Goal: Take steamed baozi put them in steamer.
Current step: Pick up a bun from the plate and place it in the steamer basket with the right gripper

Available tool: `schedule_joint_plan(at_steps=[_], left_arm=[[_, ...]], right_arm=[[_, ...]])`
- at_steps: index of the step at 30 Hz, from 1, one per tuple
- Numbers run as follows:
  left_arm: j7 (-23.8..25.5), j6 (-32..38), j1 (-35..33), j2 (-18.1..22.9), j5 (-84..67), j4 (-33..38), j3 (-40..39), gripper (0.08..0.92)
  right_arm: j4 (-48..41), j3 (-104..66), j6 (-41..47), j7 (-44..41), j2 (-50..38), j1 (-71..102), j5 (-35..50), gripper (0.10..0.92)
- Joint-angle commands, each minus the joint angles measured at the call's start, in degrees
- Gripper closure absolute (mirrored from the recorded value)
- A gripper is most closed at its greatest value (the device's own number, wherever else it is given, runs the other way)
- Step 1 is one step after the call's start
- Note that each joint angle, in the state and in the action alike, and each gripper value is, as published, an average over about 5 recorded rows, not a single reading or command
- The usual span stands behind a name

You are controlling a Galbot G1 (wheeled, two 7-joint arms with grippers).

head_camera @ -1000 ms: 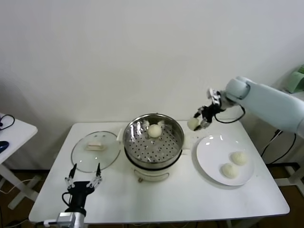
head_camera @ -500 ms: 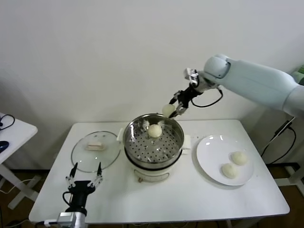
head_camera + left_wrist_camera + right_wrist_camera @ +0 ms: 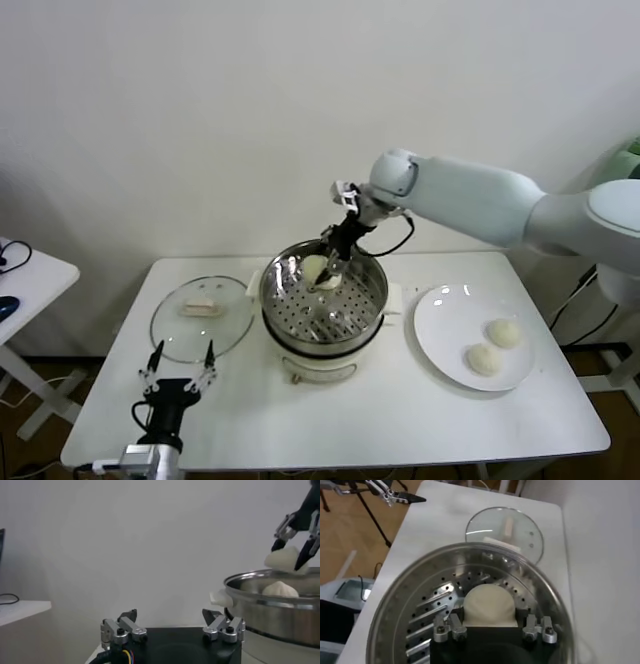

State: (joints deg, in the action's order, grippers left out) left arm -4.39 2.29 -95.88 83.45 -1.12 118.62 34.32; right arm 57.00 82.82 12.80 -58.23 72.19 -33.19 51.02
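Observation:
The steamer [image 3: 300, 315], a steel pot with a perforated tray on a cream base, stands mid-table. My right gripper [image 3: 323, 265] is shut on a creamy-white baozi [image 3: 314, 268] and holds it just above the tray's back part; the right wrist view shows this baozi [image 3: 489, 604] between the fingers over the tray [image 3: 427, 622]. Another baozi [image 3: 331, 283] lies on the tray, partly hidden behind the held one. Two more baozi [image 3: 503, 333] [image 3: 484, 359] lie on the white plate [image 3: 445, 315]. My left gripper [image 3: 179, 364] is open and empty, parked at the table's front left.
A round glass lid [image 3: 190, 335] with a pale handle [image 3: 202, 305] lies left of the steamer. The plate lies right of it. A small white side table [image 3: 25, 275] stands at the far left. The wall is close behind the table.
My right gripper carried the baozi from above the plate's far edge leftwards to just over the steamer tray. The left arm has not moved.

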Motion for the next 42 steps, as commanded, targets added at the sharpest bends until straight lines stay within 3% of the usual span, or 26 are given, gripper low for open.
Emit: schedule_joint_plan(at_steps=[1, 27, 42], left_arm=[[0.2, -0.2, 0.3, -0.5, -0.1, 0.1, 0.1, 0.177], [0.2, 0.4, -0.4, 0.4, 0.4, -0.4, -0.2, 0.177], [0.2, 0.7, -0.5, 0.5, 0.4, -1.0, 0.1, 0.177]], right_arm=[[-1.3, 0.1, 0.0, 0.3, 3.3, 4.4, -1.6, 0.356], [-5.8, -2.2, -1.0, 0.2, 6.0, 7.4, -5.7, 0.328], [-3.8, -2.6, -2.0, 0.4, 4.8, 6.4, -6.4, 0.204]])
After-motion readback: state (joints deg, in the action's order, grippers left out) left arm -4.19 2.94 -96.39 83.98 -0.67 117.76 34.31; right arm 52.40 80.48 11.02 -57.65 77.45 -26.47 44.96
